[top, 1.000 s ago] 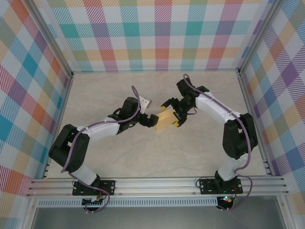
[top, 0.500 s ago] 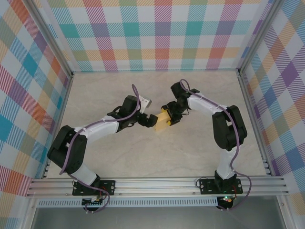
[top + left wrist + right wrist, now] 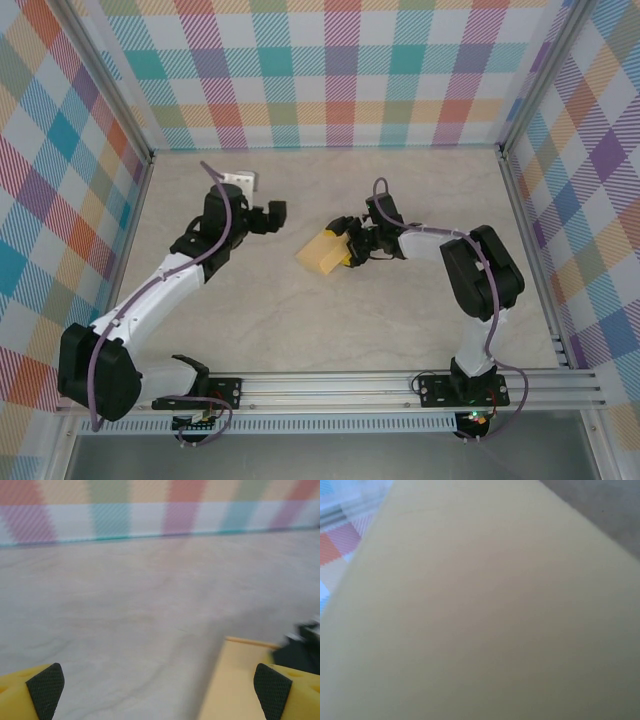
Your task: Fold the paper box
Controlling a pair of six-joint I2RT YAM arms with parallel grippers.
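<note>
**Item: paper box** [image 3: 320, 253]. Yellow-orange card, lying on the table [image 3: 400, 330] near its middle, between the two arms. In the top view its long axis appears to be slanting from near-left to far-right, though the outline is too small to be sure. How far the folding has got cannot be read from here.

**Item: right gripper** [image 3: 351, 245]. It is sitting at the right end of the box, touching it or very nearly so. The right wrist camera is looking at plain yellow card [image 3: 480, 610] from very close, with no fingertip in sight. Whether the jaws are closed on the card or merely resting against it cannot be told.

**Item: left gripper** [image 3: 272, 214]. It is hanging well apart from the box, to its left and toward the back wall. In the left wrist view [image 3: 160, 685] its fingertips [image 3: 46, 689] are spread wide with nothing between them, and a corner of the box [image 3: 235, 680] is showing low on the right.

**Relation governing the next move.** The right arm is the nearer one, already at the box. The box is lying to the right of the left gripper and nearer the bases. Judgement: the left arm needs to be travelling back that way before it can work a flap.
</note>
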